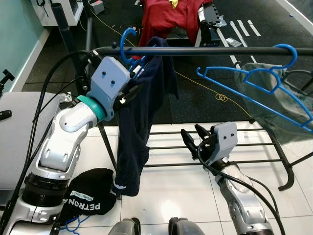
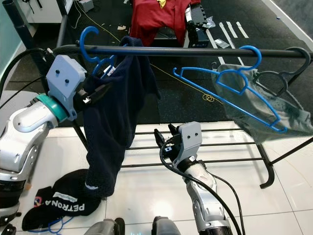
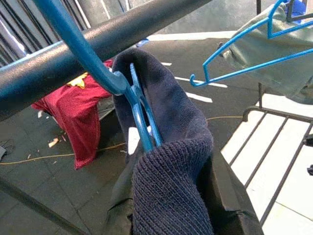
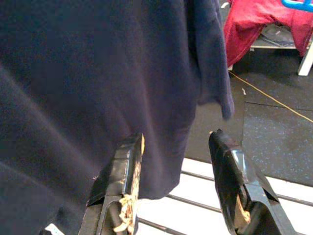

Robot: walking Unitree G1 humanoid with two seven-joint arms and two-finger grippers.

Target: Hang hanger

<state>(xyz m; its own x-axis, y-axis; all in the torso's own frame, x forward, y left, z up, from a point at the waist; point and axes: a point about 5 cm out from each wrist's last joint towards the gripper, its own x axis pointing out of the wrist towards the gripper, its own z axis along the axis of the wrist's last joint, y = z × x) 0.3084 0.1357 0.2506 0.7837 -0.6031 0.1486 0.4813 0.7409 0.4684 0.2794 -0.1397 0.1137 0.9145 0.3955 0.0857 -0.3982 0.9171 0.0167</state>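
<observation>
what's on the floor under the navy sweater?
A black garment with white lettering lies on the white tiles beneath the navy sweater, which hangs from the left gripper on a blue hanger. The sweater's hem covers the garment's right edge, so what lies there cannot be seen.

Colours at the black rail (image 1: 205, 50).
At the rail, held by the left gripper: a bright blue hanger (image 1: 128, 43) carrying a navy sweater (image 1: 142, 122) of plain knit; further along, an empty blue hanger (image 1: 259, 81); past it, a grey-green garment (image 2: 274, 105) on a dark hanger. Beyond the rail, a red garment (image 1: 168, 17) with a yellow patch lies over dark speckled flooring crossed by white stripes and a yellow cord. Below the rail, white glossy tiles (image 1: 166, 186) and a black cloth (image 1: 90, 196) with white lettering. Left gripper (image 1: 131, 93): grey housing, teal collar, silver arm. Right gripper (image 4: 178, 186): black fingers, grey housing.
</observation>
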